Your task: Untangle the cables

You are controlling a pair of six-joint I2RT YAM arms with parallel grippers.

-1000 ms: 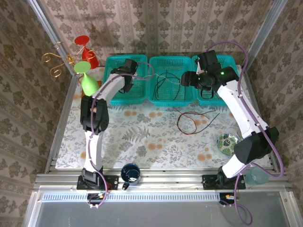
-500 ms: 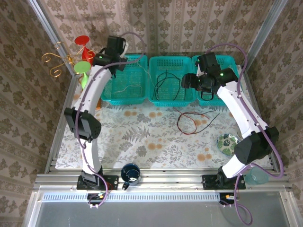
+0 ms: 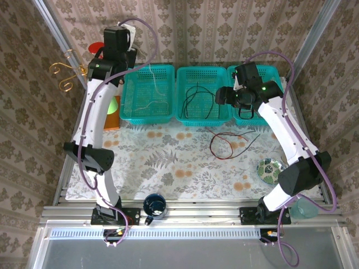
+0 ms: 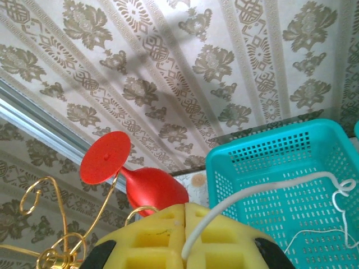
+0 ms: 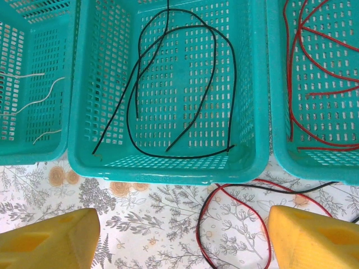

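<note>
White cable [image 4: 269, 185] clamped in left end effector [image 4: 185, 224].

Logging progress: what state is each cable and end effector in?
Left end effector, shut on white cable
White cable, gripped, trailing into left basket
Black cable, loose in middle basket
Red cables, loose in right basket
Table cables, red and black, crossed
Right end effector, open, empty
</note>
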